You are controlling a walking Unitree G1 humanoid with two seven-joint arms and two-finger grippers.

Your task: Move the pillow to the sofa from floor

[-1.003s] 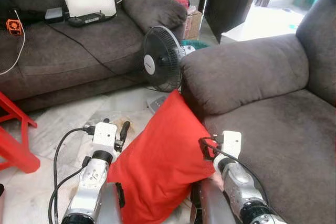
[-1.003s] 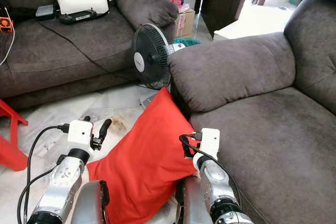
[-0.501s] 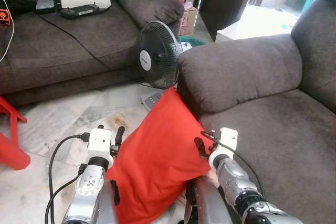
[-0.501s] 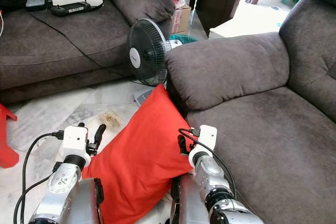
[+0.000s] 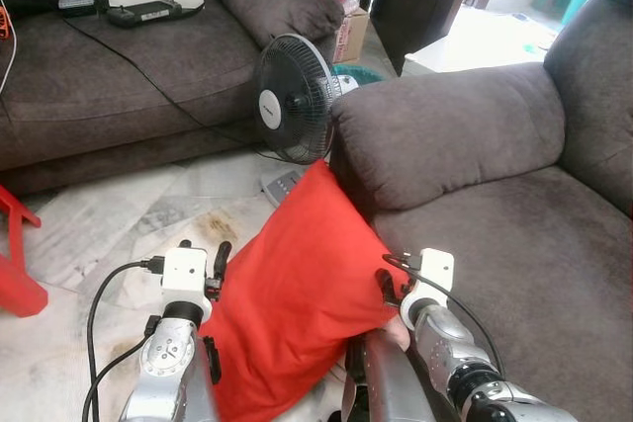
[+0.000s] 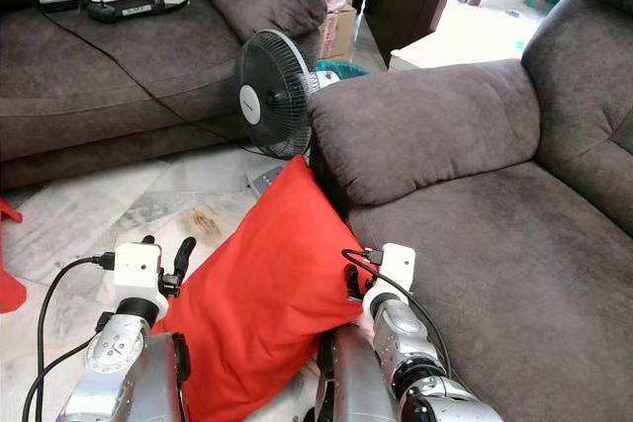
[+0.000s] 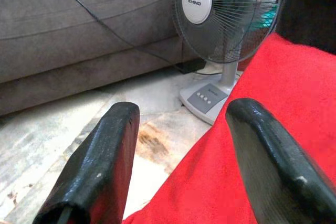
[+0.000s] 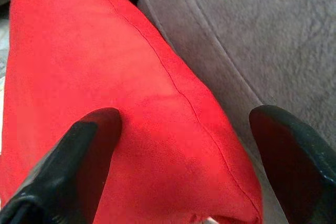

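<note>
Left eye view is showing the red pillow (image 5: 297, 303) standing tilted between the two arms, its lower end near the marble floor (image 5: 109, 234) and its top corner leaning against the sofa (image 5: 514, 244) armrest. The left gripper (image 7: 178, 150) is pressing one spread finger on the pillow's left edge, and the right gripper (image 8: 178, 145) is straddling the right corner with fingers wide, neither clenched. Beyond, a black fan (image 5: 295, 98) is standing just behind the pillow, before a second couch (image 5: 119, 76).
</note>
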